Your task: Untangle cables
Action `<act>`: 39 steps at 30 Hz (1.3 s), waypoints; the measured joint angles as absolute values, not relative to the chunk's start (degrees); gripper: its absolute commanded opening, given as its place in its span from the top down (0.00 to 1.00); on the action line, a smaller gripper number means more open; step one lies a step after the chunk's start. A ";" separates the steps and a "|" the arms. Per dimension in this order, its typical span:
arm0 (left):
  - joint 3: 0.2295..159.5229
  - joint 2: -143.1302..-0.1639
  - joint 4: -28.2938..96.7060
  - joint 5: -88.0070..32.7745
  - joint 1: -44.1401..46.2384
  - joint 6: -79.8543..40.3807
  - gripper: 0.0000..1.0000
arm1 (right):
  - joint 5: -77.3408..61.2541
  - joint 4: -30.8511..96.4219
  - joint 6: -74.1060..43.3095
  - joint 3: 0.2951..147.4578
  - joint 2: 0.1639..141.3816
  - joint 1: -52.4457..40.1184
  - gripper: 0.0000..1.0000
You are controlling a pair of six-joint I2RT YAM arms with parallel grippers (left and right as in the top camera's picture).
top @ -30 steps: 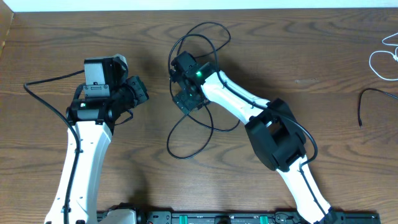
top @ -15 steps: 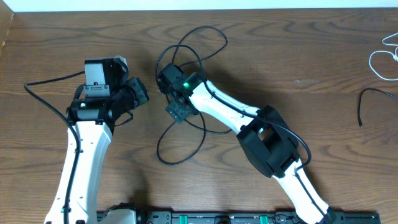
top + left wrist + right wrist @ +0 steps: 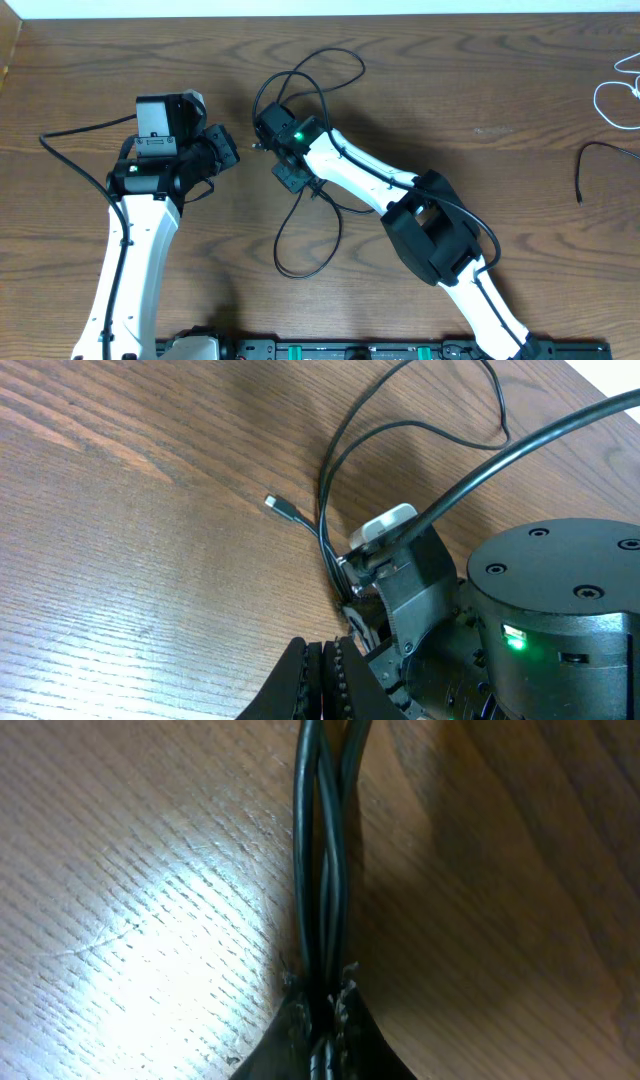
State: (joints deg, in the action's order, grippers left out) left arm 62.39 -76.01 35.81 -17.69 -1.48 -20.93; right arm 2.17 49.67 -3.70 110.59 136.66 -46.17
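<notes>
A long black cable (image 3: 318, 68) lies in loops on the wooden table, one loop above my right gripper (image 3: 268, 128) and another (image 3: 306, 240) below it. In the right wrist view, my right gripper (image 3: 320, 995) is shut on two or three strands of this black cable (image 3: 318, 840), pinned just above the wood. The cable's small plug end (image 3: 276, 506) rests on the table beside those strands. My left gripper (image 3: 222, 148) sits a little to the left, shut and holding nothing (image 3: 325, 652).
At the far right edge lie a white cable (image 3: 612, 100) and another black cable (image 3: 600, 150), apart from the tangle. The left arm's own thick cable (image 3: 70, 130) arcs out to the left. The table's far edge runs along the top.
My right gripper moved slightly over the black cable and closed on its strands. The lower loop shifted and stretched downward. The left arm stayed still.
</notes>
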 measured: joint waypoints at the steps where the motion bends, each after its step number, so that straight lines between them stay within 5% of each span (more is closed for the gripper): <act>1: 62.39 -76.01 35.81 -17.69 -1.48 -20.93 0.92 | 2.35 50.06 -4.08 110.72 136.66 -46.15 0.99; 17: 62.39 -76.01 35.77 -17.69 -1.48 -20.93 0.92 | 3.31 68.25 -5.19 124.75 130.80 -32.88 0.99; 31: 62.39 -76.01 35.77 -17.69 -1.48 -20.93 0.92 | 2.98 69.95 -4.51 126.69 115.50 -9.50 0.99; 39: 62.39 -76.01 35.77 -17.69 -1.48 -20.93 0.92 | -4.25 72.62 -0.64 126.69 115.44 -6.20 0.99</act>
State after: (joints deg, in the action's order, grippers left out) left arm 62.39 -76.01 35.77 -17.69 -1.48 -20.93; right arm -4.25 72.62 -0.64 126.69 115.44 -6.20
